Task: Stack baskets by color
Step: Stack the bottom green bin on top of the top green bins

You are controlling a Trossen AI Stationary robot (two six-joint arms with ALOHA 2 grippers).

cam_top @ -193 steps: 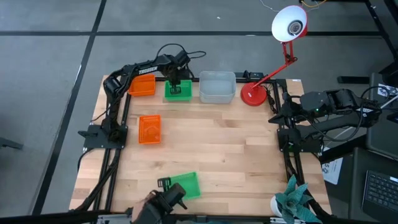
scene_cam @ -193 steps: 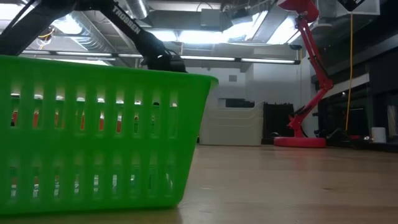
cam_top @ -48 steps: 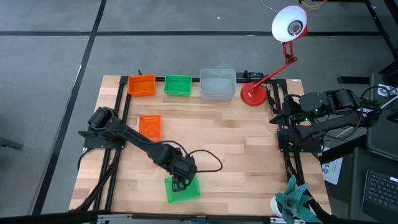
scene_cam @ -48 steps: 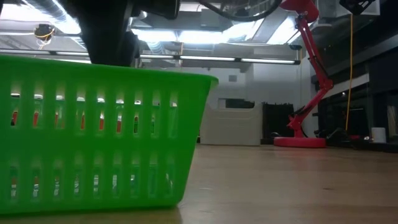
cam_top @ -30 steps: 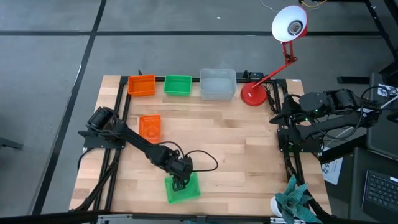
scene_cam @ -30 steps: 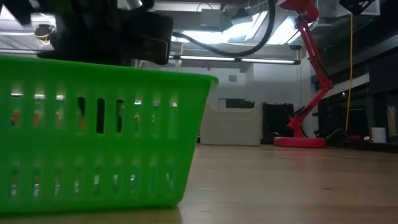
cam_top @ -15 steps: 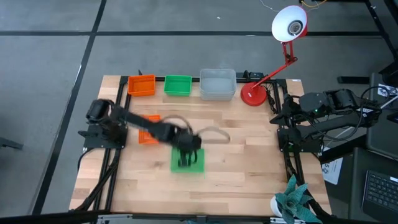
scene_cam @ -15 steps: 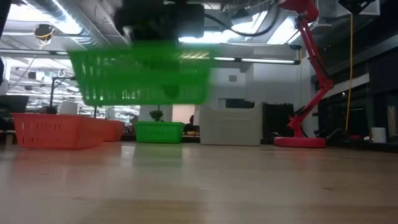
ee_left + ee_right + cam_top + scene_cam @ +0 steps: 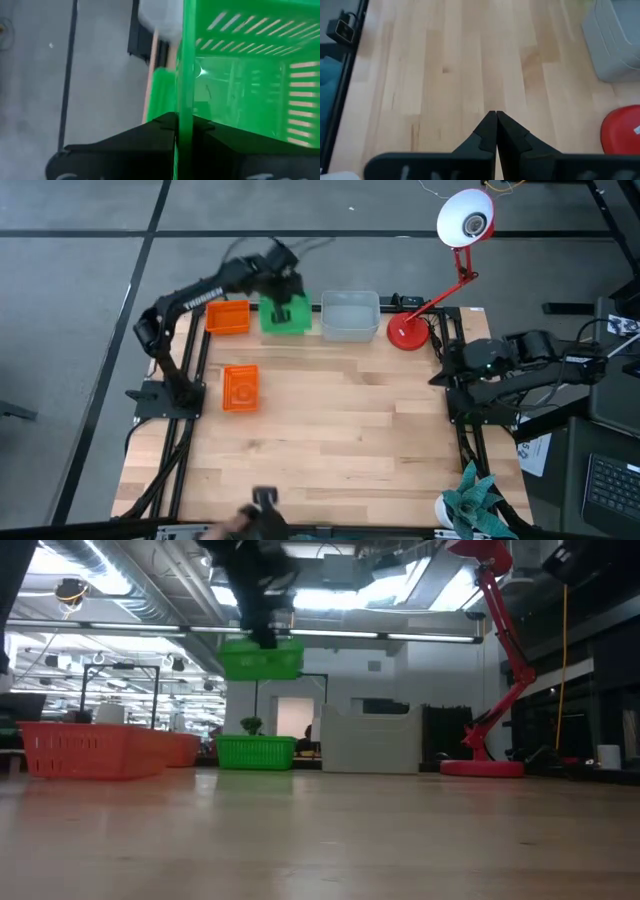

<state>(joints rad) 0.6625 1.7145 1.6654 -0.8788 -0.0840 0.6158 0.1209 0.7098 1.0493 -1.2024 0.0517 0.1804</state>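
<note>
Left end effector (image 9: 284, 292): raised over the table's far edge, fingers pinched on the wall of a green slotted plastic basket (image 9: 285, 315); the wrist view shows that wall (image 9: 181, 75) clamped between the two dark fingers.
Held green basket: hangs clear of the table, seen aloft in the low view (image 9: 260, 660).
Directly below it: a second green slotted basket (image 9: 256, 752) resting on the table; gap visible between the two.
To one side of the end effector: a small orange plastic basket (image 9: 228, 317) at the far edge; another orange basket (image 9: 240, 388) sits nearer the table's middle, well apart.
To the other side: a translucent grey-white rectangular bin (image 9: 350, 317), just beside the held basket.
Beyond that bin: red-based desk lamp (image 9: 408, 332).
Surface: pale wooden table (image 9: 350, 440).
Right end effector (image 9: 495, 131): fingers pressed together, holding nothing, moving slowly above the table's right edge.
</note>
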